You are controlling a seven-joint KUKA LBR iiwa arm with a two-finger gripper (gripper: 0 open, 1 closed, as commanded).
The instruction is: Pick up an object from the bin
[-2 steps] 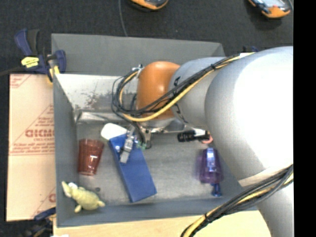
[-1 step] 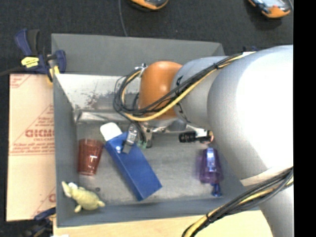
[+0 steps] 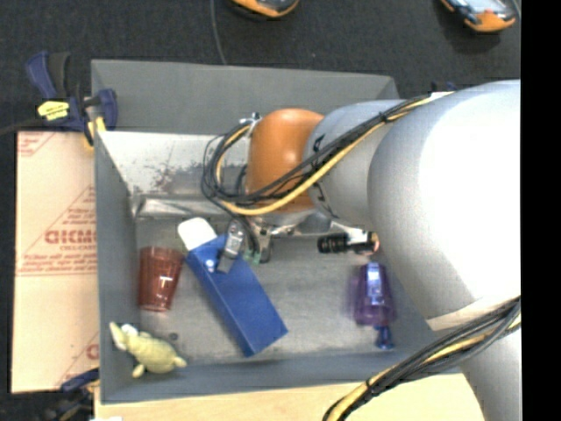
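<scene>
In your grey bin (image 3: 114, 253) the hand (image 3: 238, 253) sits over the blue box (image 3: 244, 307); grip unreadable, nothing seemingly picked yet.

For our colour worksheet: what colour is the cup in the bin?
The cup is dark red, camera view.

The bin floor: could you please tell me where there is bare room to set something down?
Largest bare patch: between the blue box and the purple spray bottle, below the black marker. Crowded on the view's left: red cup, yellow toy, blue box.
</scene>
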